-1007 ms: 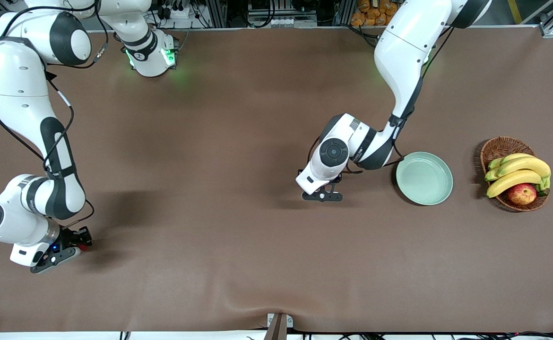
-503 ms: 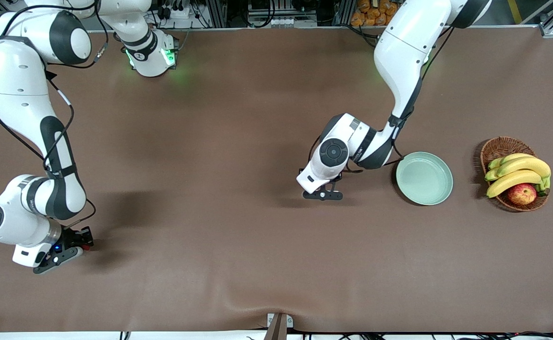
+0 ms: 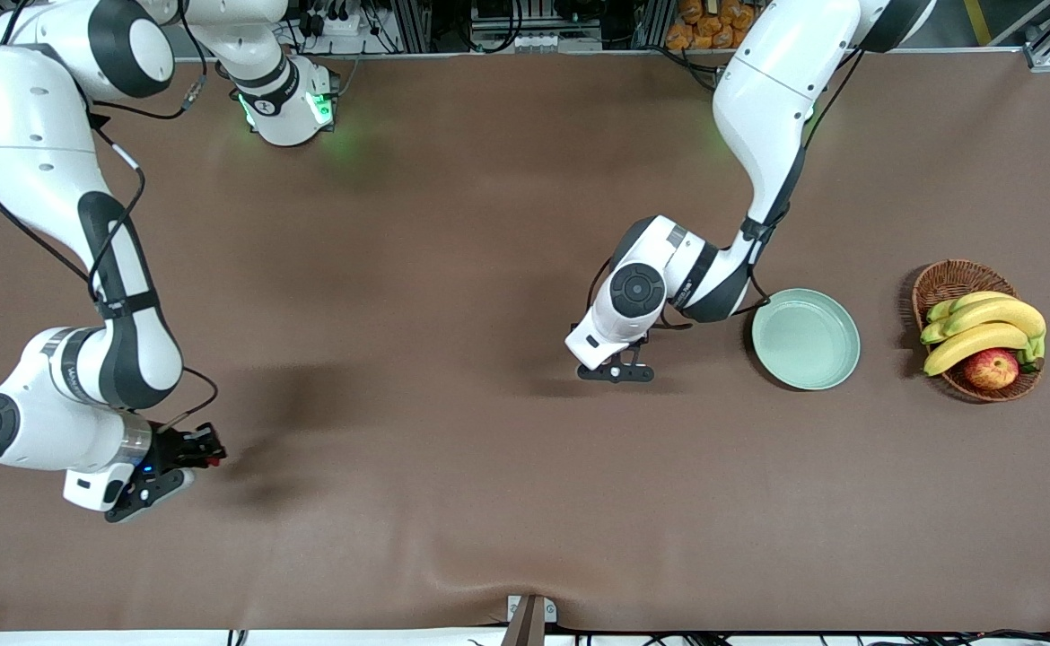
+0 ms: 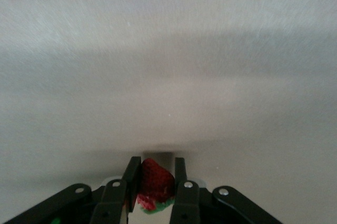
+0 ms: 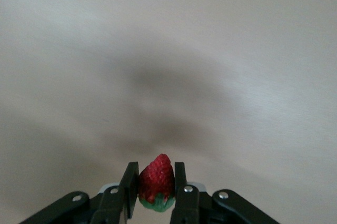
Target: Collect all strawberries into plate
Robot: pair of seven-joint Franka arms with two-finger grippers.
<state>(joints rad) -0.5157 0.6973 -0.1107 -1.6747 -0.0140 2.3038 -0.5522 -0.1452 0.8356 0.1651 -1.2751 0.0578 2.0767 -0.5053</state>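
Note:
My left gripper (image 3: 616, 371) is low over the brown cloth, beside the plate (image 3: 805, 341) toward the right arm's end of the table. In the left wrist view it (image 4: 156, 169) is shut on a red strawberry (image 4: 155, 182) with its green cap toward the palm. My right gripper (image 3: 211, 451) hangs over the cloth near the right arm's end of the table. It (image 5: 156, 174) is shut on another strawberry (image 5: 156, 181), whose red tip (image 3: 218, 461) shows in the front view. The pale mint-green plate holds nothing.
A brown wicker basket (image 3: 945, 278) with bananas (image 3: 983, 327) and a red-yellow apple (image 3: 992, 368) stands beside the plate toward the left arm's end. A fold in the cloth (image 3: 453, 574) runs near the edge closest to the front camera.
My right gripper has lifted and moved toward the middle of the table with its strawberry. The left gripper has shut on its strawberry, and its arm has barely shifted.

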